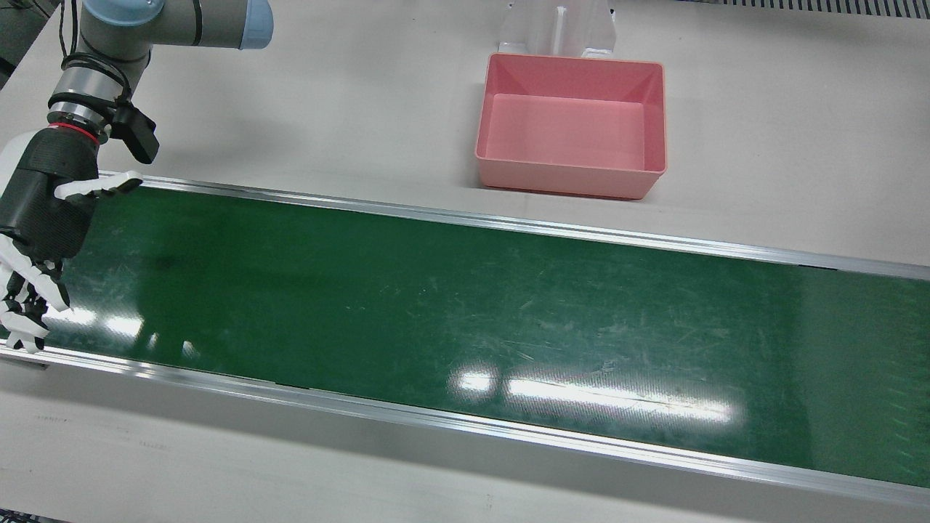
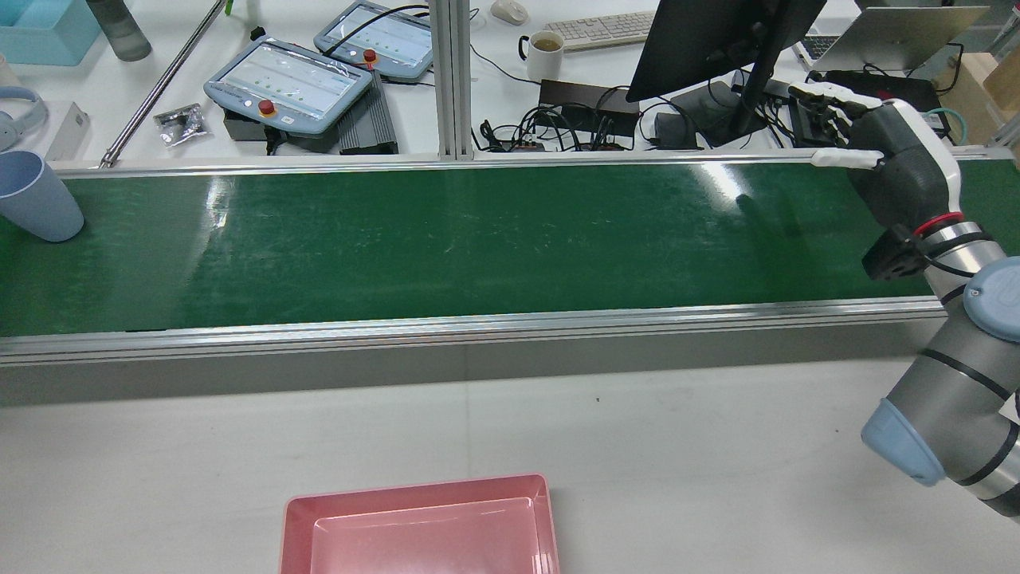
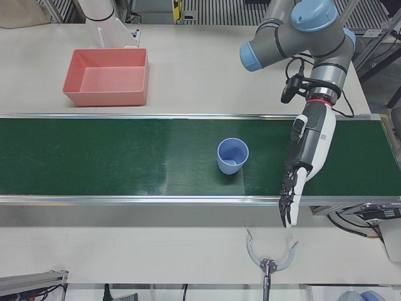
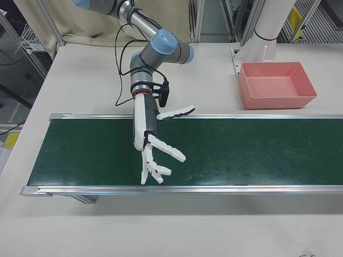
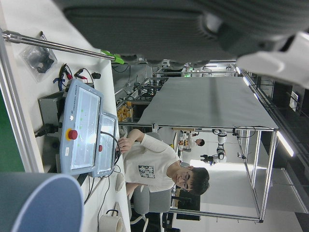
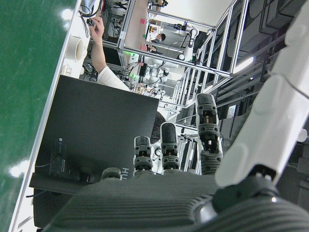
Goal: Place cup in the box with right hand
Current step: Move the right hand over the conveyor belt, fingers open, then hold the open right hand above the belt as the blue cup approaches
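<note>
The green conveyor belt [image 2: 446, 239] lies bare between the blue cup [image 2: 33, 195] at one end and the right hand [image 2: 884, 143] at the other, so nothing blocks a pass along it. The left hand [image 3: 304, 164] hangs over the belt just beside the cup. The pink box [image 1: 574, 123] stands open on the tabletop [image 1: 363, 109], flanked by a white pedestal [image 1: 559, 29] behind.

Cup [image 3: 232, 155] on belt [image 3: 125, 157]; box [image 3: 106, 78] behind belt.
</note>
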### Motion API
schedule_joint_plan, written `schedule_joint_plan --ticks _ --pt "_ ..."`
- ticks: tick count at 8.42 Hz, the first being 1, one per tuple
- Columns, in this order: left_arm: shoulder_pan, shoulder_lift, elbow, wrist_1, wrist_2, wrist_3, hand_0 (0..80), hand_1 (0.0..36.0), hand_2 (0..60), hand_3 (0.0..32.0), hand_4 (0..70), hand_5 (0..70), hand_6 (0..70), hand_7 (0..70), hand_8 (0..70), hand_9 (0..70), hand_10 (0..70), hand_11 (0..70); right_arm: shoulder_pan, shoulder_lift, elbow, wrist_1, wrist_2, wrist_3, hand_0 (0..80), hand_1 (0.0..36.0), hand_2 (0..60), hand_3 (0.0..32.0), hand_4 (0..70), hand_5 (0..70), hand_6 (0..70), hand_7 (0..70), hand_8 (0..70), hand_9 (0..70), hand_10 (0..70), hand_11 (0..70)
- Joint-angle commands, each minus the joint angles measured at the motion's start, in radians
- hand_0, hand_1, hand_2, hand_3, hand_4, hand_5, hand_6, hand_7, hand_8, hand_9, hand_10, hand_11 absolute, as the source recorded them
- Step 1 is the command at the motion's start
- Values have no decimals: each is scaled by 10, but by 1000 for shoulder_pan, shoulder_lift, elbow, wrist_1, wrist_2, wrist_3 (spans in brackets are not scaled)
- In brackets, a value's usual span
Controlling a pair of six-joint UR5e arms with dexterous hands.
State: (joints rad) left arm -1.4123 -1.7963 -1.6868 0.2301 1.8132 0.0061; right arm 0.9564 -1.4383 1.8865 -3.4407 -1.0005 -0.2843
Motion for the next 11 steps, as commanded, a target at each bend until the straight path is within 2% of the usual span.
schedule_joint_plan --ticks 1,3,5,6,8,9,11 --pt "0 0 1 0 0 0 0 0 0 0 0 0 0 0 0 0 0 0 -36 33 -21 -2 5 -10 505 46 0 70 306 24 66 400 78 194 0 0" --pt "0 0 1 -2 0 0 0 0 0 0 0 0 0 0 0 0 0 0 -54 79 -61 -3 10 -10 509 31 0 56 362 22 74 439 80 203 0 0" --pt "1 0 1 -2 0 0 0 0 0 0 0 0 0 0 0 0 0 0 -58 81 -73 -3 14 -9 520 8 0 52 395 21 75 443 79 202 0 0" --pt "1 0 1 -2 0 0 0 0 0 0 0 0 0 0 0 0 0 0 -58 79 -73 -3 14 -9 518 11 0 46 396 21 76 450 79 202 0 0" --pt "1 0 1 -2 0 0 0 0 0 0 0 0 0 0 0 0 0 0 -58 79 -76 -3 14 -9 517 15 0 56 379 21 74 441 78 199 0 0" --pt "1 0 2 -2 0 0 0 0 0 0 0 0 0 0 0 0 0 0 -58 79 -78 -3 14 -10 513 19 0 52 385 21 77 456 80 205 0 0" --pt "1 0 2 -2 0 0 0 0 0 0 0 0 0 0 0 0 0 0 -58 78 -99 1 17 -9 512 4 0 42 417 18 79 463 82 209 0 0"
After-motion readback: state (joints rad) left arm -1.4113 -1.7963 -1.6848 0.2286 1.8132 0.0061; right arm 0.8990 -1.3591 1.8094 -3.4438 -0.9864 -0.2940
